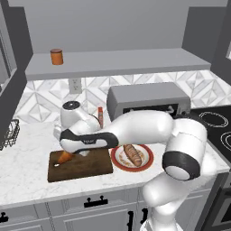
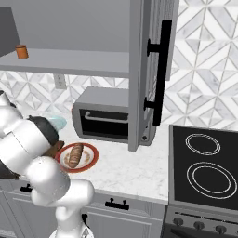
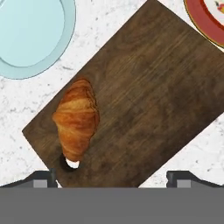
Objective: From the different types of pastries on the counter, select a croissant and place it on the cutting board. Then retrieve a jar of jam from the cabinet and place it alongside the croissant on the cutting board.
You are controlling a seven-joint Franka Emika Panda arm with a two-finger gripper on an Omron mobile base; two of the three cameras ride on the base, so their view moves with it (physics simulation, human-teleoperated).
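From the left base view, the croissant [image 1: 65,156] is seen lying on the far-left end of the cutting board [image 1: 83,166], partly hidden behind the arm's dark wrist. The board rests on the counter [image 1: 27,173], and just right of it the red-rimmed plate [image 1: 147,159] carries the brown loaf [image 1: 132,154]. Far back, up on the cabinet shelf [image 1: 122,62], the jar of jam [image 1: 56,57] is stood upright toward the left end. A slim orange-red bottle [image 1: 100,116] is spotted beside the microwave [image 1: 149,101].

From the right base view, the jar [image 2: 21,51] is picked out again at the far left of the shelf, the cabinet door [image 2: 152,69] hanging open. The loaf [image 2: 74,155] is seen on its red plate, a light blue plate [image 2: 59,122] just beyond the arm.

In the hand view, the gripper [image 3: 117,178] is held above the board with its fingers [image 3: 43,178] spread wide and nothing between them. The croissant [image 3: 77,118] is seen released on the board [image 3: 153,92], its tapered tip reaching the small hole [image 3: 68,164] at that end. The blue plate [image 3: 30,35] lies just off the board's edge.
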